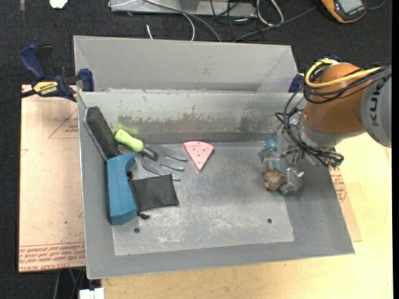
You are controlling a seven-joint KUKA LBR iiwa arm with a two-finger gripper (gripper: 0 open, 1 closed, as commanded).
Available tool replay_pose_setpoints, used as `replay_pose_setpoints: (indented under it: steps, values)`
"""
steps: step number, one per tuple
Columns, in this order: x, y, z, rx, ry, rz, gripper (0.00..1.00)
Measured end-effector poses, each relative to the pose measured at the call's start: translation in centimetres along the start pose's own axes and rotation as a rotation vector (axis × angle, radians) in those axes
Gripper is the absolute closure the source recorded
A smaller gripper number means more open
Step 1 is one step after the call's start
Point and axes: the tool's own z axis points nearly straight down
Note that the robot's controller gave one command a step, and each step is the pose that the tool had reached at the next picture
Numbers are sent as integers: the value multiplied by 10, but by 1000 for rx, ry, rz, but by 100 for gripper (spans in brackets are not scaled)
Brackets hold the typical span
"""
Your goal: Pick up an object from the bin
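Note:
My gripper [280, 174] is down at the right side of the bin, low over the floor. A small brown, roundish lump [272, 180] lies on the bin floor between its blue-tipped fingers [293, 179]. The fingers stand apart on either side of the lump, so the gripper is open. The lump rests on the floor and is not lifted.
At the left lie a black bar [101, 132], a green-handled grey metal garden tool [131, 140], a blue block [120, 189] and a black pouch [154, 192]. A pink wedge with dots [199, 154] lies mid-bin near the back wall. The arm's orange cover and cables hang over the right rim.

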Motion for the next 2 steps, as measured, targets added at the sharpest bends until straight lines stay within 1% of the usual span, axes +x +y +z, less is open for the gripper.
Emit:
replay_pose_setpoints:
  steps: [1, 2]
  values:
    - [9, 3, -80, -1, 3, -13, 100]
    - [-1, 15, -154, -4, 5, 2, 100]
